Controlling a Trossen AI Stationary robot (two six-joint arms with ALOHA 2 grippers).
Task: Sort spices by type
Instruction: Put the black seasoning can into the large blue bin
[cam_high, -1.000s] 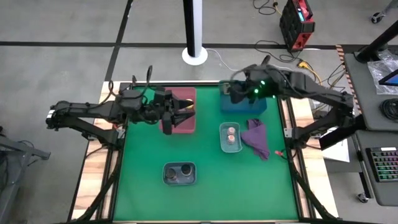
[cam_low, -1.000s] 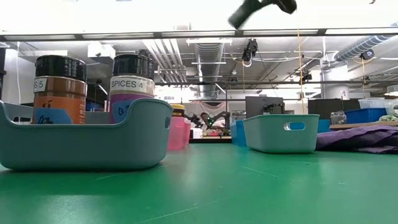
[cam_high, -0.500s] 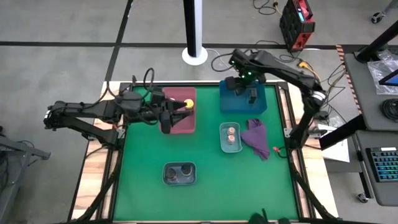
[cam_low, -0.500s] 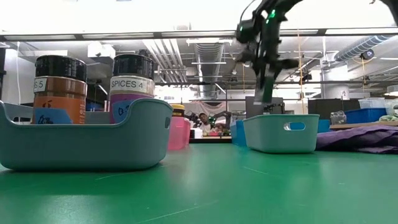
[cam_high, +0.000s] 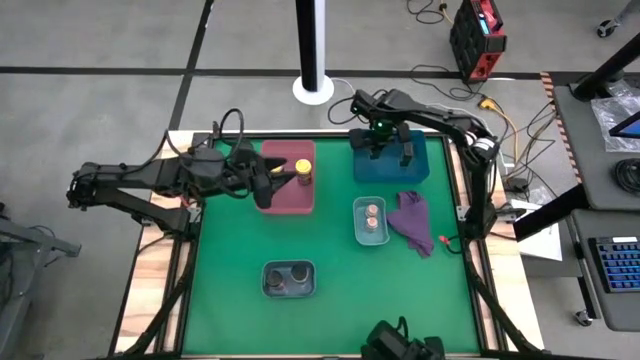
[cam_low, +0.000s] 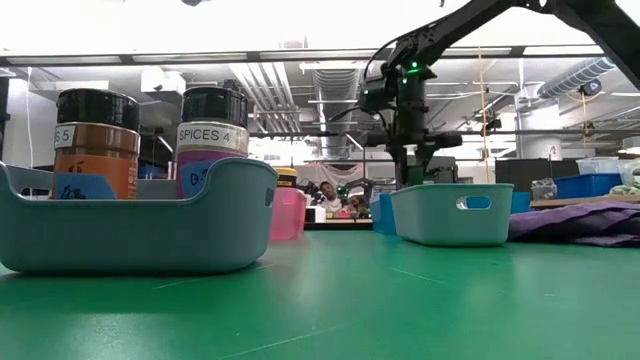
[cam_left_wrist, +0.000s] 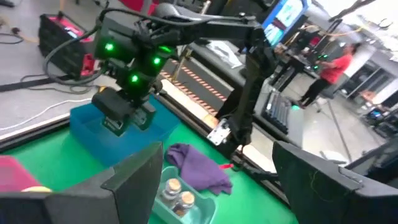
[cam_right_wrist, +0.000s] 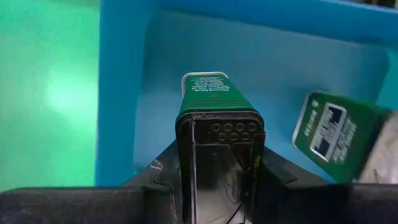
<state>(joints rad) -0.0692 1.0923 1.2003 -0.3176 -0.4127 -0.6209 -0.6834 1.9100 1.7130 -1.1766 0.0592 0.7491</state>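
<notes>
My right gripper (cam_high: 378, 142) hangs over the blue tray (cam_high: 420, 172), shut on a slim dark rectangular tin (cam_right_wrist: 214, 118). A second such tin (cam_high: 407, 152) stands in that tray. My left gripper (cam_high: 280, 180) is open, level over the pink tray (cam_high: 285, 200), just left of a yellow-lidded jar (cam_high: 303, 170) standing there. Two tiny pinkish jars (cam_high: 372, 217) sit in the middle grey tray (cam_high: 358, 228). Two round dark-lidded jars (cam_low: 150, 140) stand in the near grey tray (cam_low: 140, 235). My right gripper pinches the tin between its two fingers (cam_right_wrist: 163, 171) at the end with the shaker holes (cam_right_wrist: 225, 134). It comes from above, pointing down, so the tin hangs upright below it over the blue tray. Whether its lower end touches the tray floor I cannot tell.
A crumpled purple cloth (cam_high: 412, 222) lies right of the middle grey tray. The trays are spread over the green mat (cam_high: 330, 320), with open mat between them and along the near edge. People show in the room beyond the table.
My right gripper has come down with the tin toward the blue tray and shifted slightly toward the table's left. My left gripper has drawn back a little toward the left edge, away from the yellow-lidded jar, which stays in the pink tray.
</notes>
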